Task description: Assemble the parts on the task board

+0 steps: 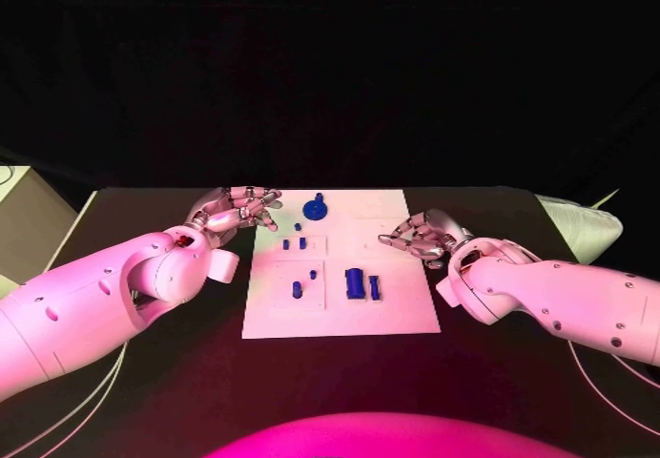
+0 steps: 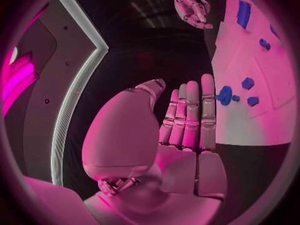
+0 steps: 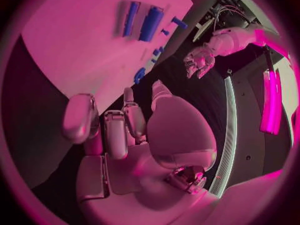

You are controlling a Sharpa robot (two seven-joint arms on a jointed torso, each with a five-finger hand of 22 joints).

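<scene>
The white task board (image 1: pixel 344 315) lies in the middle of the black table. A round blue part (image 1: pixel 317 207) sits near its far edge, two small blue pegs (image 1: pixel 295 243) stand on a raised plate, and a thick blue cylinder (image 1: pixel 355 281) lies beside a slimmer bar (image 1: pixel 374 286). My left hand (image 1: pixel 241 210) hovers at the board's far left corner with straight fingers (image 2: pixel 190 115) and holds nothing; the round part (image 2: pixel 225 95) lies just beyond them. My right hand (image 1: pixel 420 237) is at the board's right edge, its fingers (image 3: pixel 115 130) loosely bent and empty, short of the cylinder (image 3: pixel 151 22).
Two more small blue pegs (image 1: pixel 304 282) stand on the left plate of the board. A pale box (image 1: pixel 28 224) stands off the table's left side and a white bag (image 1: pixel 585 229) off its right. Bare black table (image 1: pixel 165 401) surrounds the board.
</scene>
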